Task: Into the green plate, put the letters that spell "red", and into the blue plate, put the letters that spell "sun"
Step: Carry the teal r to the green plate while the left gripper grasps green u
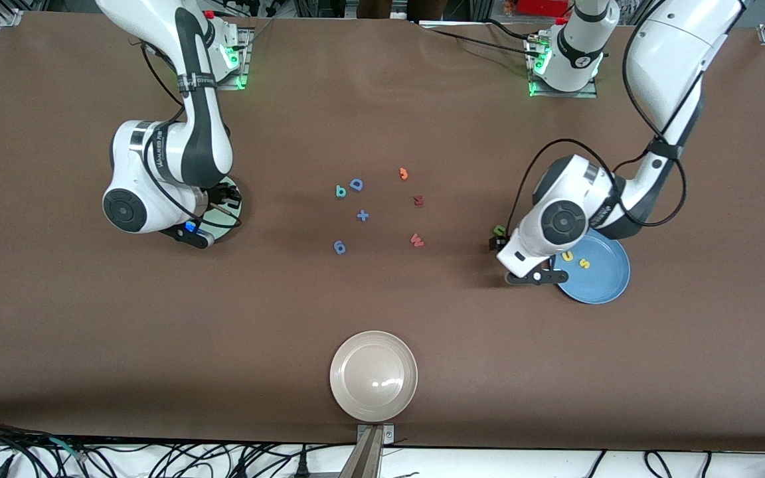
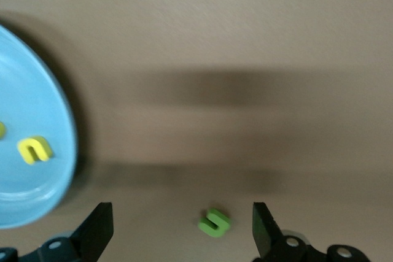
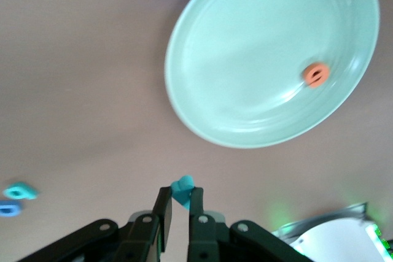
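In the right wrist view my right gripper [image 3: 181,193] is shut on the small teal "r" [image 3: 183,187], held in the air just outside the green plate's [image 3: 245,59] rim. The orange "e" [image 3: 317,73] lies in that plate. The teal "d" [image 1: 340,192] lies mid-table. My left gripper [image 2: 181,216] is open low over the table, with the green "n" [image 2: 214,223] lying between its fingers, untouched. Beside it stands the blue plate [image 1: 605,282], which holds the yellow "u" [image 1: 567,255] and yellow "s" [image 1: 584,263].
A beige plate [image 1: 373,376] sits near the front edge. Mid-table lie a blue "D" [image 1: 356,184], an orange "J" [image 1: 404,174], a reddish "M" [image 1: 418,200] and "W" [image 1: 416,240], a blue plus [image 1: 362,215] and another blue letter [image 1: 339,247].
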